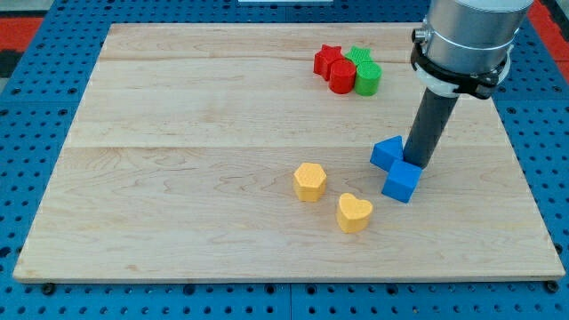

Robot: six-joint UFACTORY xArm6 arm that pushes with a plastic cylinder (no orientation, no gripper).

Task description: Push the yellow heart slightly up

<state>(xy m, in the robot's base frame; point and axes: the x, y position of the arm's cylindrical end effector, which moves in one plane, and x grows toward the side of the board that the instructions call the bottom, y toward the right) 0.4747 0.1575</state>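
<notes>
The yellow heart [354, 212] lies on the wooden board [178, 178], below the middle and a little to the right. A yellow hexagon [309, 181] sits just up and left of it, apart from it. My tip [418, 164] stands to the upper right of the heart, between two blue blocks: a blue triangle [387, 153] at its left and a blue cube [401, 181] just below it. The tip is close to both blue blocks and well clear of the heart.
At the board's top sit a red star [327, 60], a red cylinder [342, 77], a green star [360, 58] and a green cylinder [368, 78], clustered together. The blue pegboard surrounds the board.
</notes>
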